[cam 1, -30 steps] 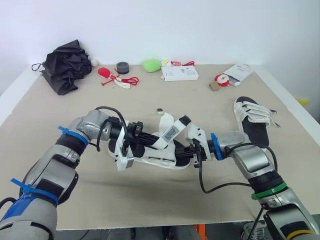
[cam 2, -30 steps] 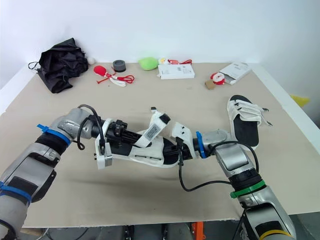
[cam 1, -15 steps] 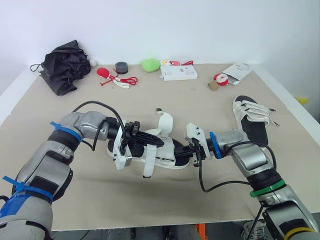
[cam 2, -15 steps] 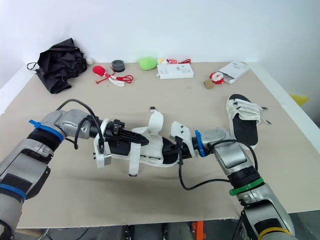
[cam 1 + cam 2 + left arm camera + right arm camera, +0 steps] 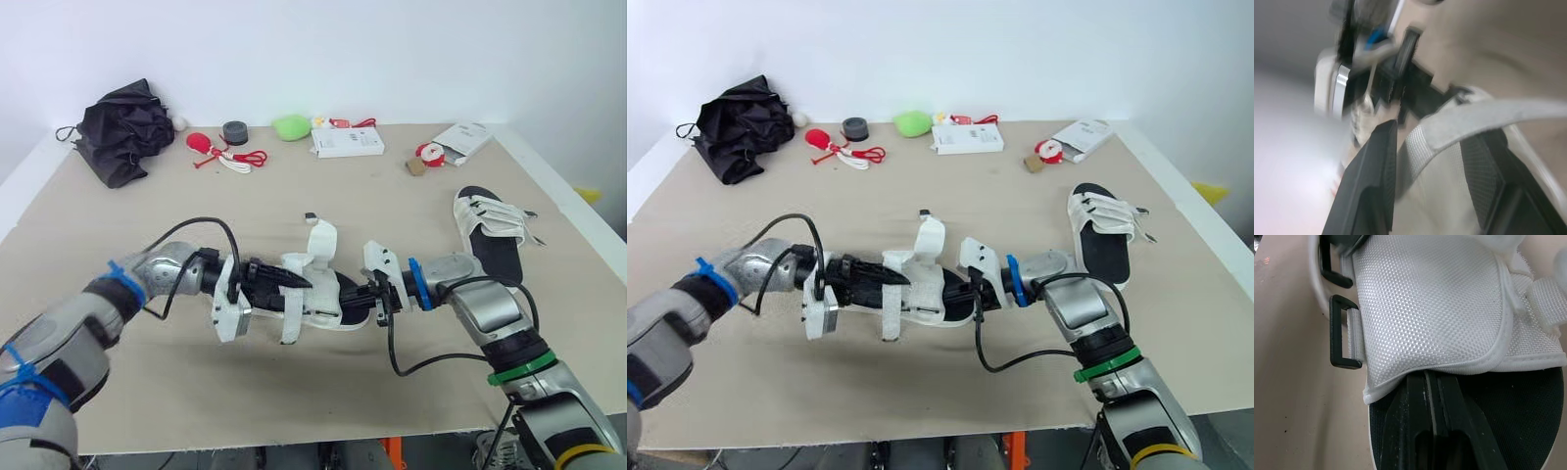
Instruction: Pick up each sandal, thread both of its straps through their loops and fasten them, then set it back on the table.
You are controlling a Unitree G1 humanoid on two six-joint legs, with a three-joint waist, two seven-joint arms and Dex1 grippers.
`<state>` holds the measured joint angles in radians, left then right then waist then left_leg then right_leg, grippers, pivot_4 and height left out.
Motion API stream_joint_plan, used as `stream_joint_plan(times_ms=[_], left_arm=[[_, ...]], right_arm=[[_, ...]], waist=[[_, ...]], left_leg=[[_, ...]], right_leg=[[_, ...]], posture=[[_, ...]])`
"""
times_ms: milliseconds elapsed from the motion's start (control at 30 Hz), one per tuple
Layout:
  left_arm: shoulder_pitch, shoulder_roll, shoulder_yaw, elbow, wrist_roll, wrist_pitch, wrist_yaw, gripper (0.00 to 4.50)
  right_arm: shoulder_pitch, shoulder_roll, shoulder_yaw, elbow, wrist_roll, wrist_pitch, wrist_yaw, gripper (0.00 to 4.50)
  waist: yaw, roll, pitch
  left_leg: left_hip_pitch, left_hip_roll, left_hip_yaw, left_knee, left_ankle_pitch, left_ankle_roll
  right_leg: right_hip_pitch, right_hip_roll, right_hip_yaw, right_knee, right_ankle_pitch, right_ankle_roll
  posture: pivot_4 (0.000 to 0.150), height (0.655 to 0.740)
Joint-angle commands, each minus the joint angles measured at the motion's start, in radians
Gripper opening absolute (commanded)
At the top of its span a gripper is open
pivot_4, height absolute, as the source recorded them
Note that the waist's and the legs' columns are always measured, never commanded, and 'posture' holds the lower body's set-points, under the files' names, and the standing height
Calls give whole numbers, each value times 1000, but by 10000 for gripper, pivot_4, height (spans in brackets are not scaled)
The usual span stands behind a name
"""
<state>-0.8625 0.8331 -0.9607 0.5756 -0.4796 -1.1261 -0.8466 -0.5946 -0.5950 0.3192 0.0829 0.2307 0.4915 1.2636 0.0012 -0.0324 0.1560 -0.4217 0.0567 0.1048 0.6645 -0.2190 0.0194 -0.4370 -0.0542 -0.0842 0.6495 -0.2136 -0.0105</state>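
Note:
A white sandal with a black footbed (image 5: 328,302) lies mid-table between my two grippers. My left gripper (image 5: 294,281) reaches in from the heel end; its fingers (image 5: 1369,186) stand open on either side of the white mesh upper (image 5: 1440,171). One strap (image 5: 291,318) hangs down the near side, another (image 5: 321,243) stands up. My right gripper (image 5: 366,294) is at the toe end, shut, its tips tucked under the edge of the upper (image 5: 1425,308). Two black loops (image 5: 1344,330) sit free at that flap's side. The second sandal (image 5: 497,235) lies at the right.
Along the back edge lie a black folded umbrella (image 5: 125,127), red cord items (image 5: 220,149), a tape roll (image 5: 235,131), a green lump (image 5: 292,126), a white box (image 5: 348,143) and a white packet (image 5: 465,139). Bare tabletop (image 5: 294,392) lies in front.
The sandal stayed where it was on the table. The labelled strap left my left gripper and now hangs down the near side. My left arm drew lower and leftward.

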Motion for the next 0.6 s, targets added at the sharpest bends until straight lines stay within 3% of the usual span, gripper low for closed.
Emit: stream_joint_plan(times_ms=[33,233,333,467,600], left_arm=[[42,73,206,-221,-369,421,-277,19514],[148,196,467,-454,-510,954,-411,19514],[302,347,521,-620,-562,1212,-475,19514],[428,341,608,-687,-495,1303,-474,19514],[528,255,671,-720,-419,1342,-411,19514]], right_arm=[[24,-2,40,32,-35,21,-6,0],[25,1,42,32,-35,21,-3,0],[21,5,41,37,-33,20,0,0],[19,10,42,39,-34,20,3,0],[19,15,45,39,-34,22,3,0]], waist=[[2,0,0],[3,1,0],[-5,1,0],[3,1,0],[6,3,0]], left_leg=[[-1,0,-1,1,0,-1],[0,2,-3,4,0,-1],[0,3,-2,3,-1,-3],[1,5,-3,2,-2,-6],[3,6,-2,2,0,-8]], right_leg=[[0,2,0,0,0,0],[1,7,1,1,0,0],[0,9,3,0,0,0],[1,11,3,1,-2,-2],[1,12,3,1,-4,-6]], posture=[[1500,7400],[1500,7400],[1500,7400],[1500,7400],[1500,7400]])
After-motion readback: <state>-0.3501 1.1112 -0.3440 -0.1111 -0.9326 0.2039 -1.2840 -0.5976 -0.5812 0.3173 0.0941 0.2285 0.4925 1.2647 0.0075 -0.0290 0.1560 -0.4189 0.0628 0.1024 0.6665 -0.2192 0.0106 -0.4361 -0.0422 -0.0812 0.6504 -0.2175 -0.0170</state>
